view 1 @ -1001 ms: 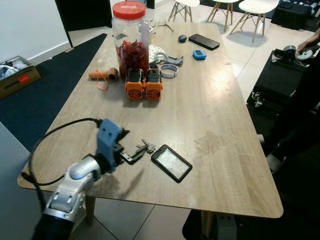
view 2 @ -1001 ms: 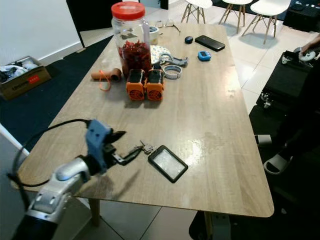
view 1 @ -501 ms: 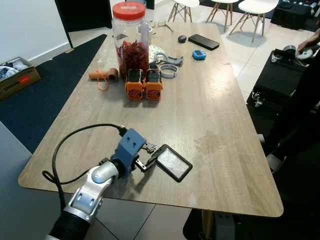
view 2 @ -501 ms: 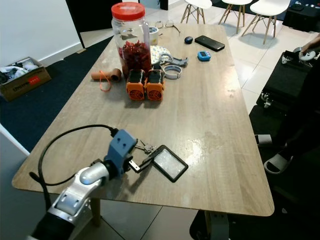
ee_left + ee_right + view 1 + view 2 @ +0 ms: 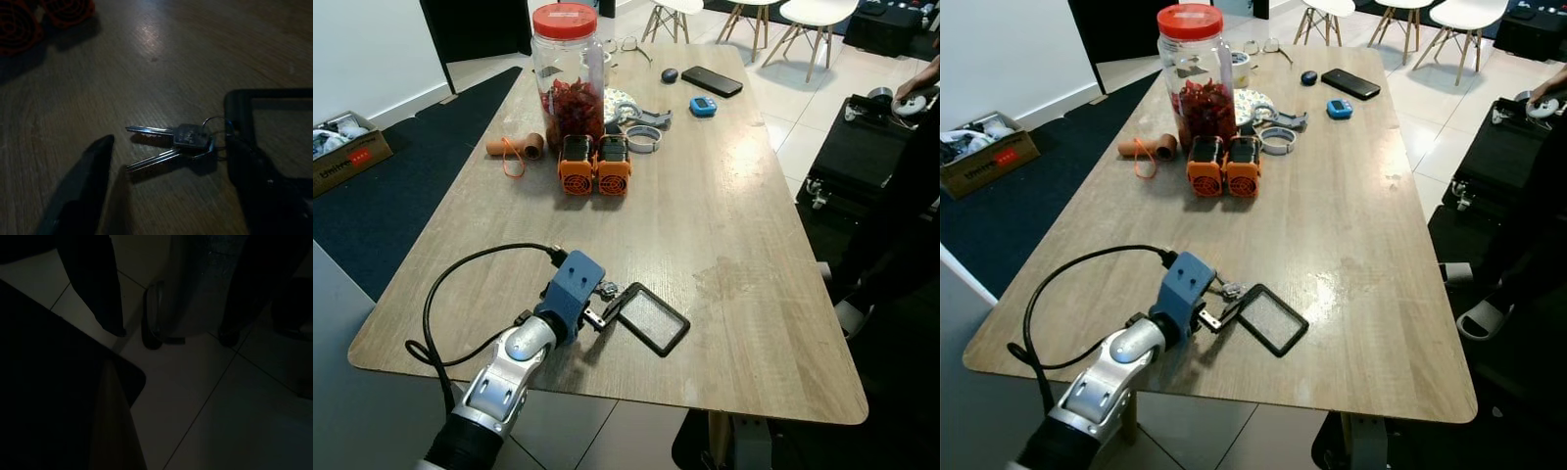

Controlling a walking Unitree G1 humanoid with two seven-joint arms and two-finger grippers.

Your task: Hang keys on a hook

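Observation:
A small bunch of silver keys [image 5: 180, 141] on a ring lies flat on the wooden table [image 5: 754, 196] near its front edge, also seen as keys [image 5: 607, 289]. My left gripper [image 5: 610, 305] is open low over the table. Its black fingers [image 5: 83, 188] stand on either side of the keys without holding them. A black-framed flat device [image 5: 649, 319] lies just right of the keys, touching the key ring. My right gripper [image 5: 171, 333] hangs open over the dark tiled floor beside the table.
At the far end of the table stand a red-lidded jar [image 5: 567, 69], two orange fans [image 5: 595, 164], a phone [image 5: 712, 81] and small clutter. A black case [image 5: 862, 147] and a person's hand [image 5: 920, 83] are at the right. A cardboard box [image 5: 342, 147] sits on the left floor.
My left arm has reached rightward along the table. Its fingers, a second ago left of the keys, now straddle them. The keys and the device have not moved.

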